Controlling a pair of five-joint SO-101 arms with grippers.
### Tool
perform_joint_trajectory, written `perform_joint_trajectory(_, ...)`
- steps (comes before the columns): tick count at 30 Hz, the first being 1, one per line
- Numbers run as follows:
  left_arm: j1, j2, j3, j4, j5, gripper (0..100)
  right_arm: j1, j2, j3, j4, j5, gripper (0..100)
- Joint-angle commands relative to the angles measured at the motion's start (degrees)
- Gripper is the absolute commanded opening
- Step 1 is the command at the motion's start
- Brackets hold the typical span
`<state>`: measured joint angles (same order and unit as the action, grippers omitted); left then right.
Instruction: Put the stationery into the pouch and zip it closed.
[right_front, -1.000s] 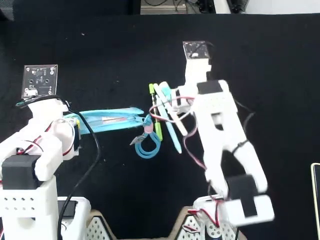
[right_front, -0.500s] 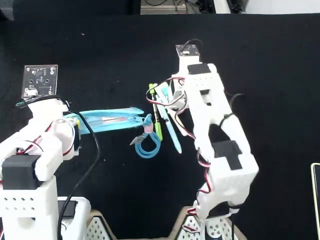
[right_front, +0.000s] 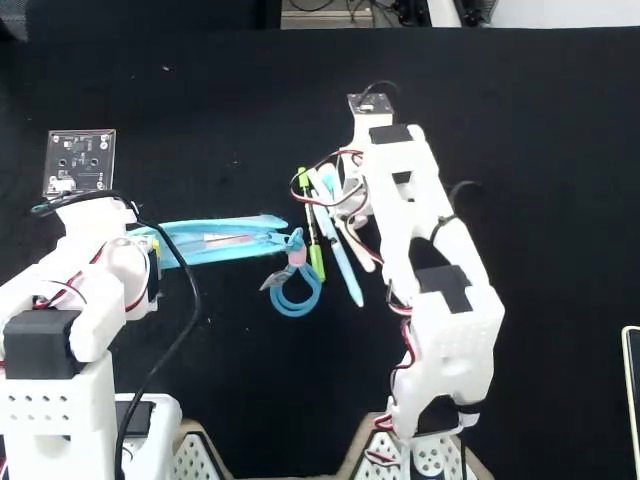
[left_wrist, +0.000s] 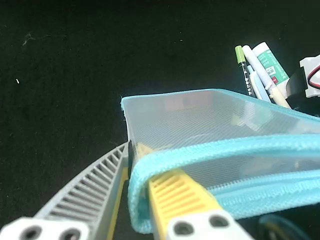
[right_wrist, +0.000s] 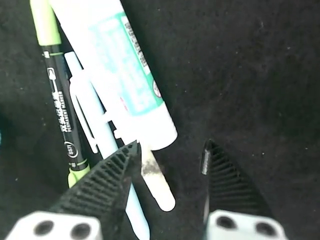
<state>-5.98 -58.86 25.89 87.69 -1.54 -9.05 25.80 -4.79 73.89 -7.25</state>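
**As the right arm swings in, its jaws straddle the tube**

Since a second ago the right arm has straightened over the stationery, while the pouch (right_front: 215, 240) and left arm keep still. Up close, the right gripper (right_wrist: 171, 147) is partly open and empty. The tube (right_wrist: 120, 65) end and a cream stick (right_wrist: 152, 185) lie between its jaws, and the pens (right_wrist: 95, 125) lie just outside. The left gripper (left_wrist: 132, 150) is clamped on the pouch's end.

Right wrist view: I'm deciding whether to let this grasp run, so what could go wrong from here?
1. The open right end effector straddles the end of the glue tube, with the cream stick and blue pen bunched alongside. Closing may pinch several or flick one away.
2. The left end effector holds the pouch by one end, so it could sag when loaded.
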Motion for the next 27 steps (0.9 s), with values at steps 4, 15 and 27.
perform_joint_trajectory(4, 0.1, 0.6, 0.0, -0.4, 0.3, 3, -0.7, -0.4, -9.9, -2.2, 9.3, 19.8)
perform_joint_trajectory(15, 0.1, 0.6, 0.0, -0.3, 0.3, 3, -1.6, 10.0, -12.6, -8.5, 18.9, 19.7)
perform_joint_trajectory(27, 0.0, 0.6, 0.1, -0.3, 0.3, 3, 8.0, 10.6, -14.1, 0.0, 23.0, 1.0)
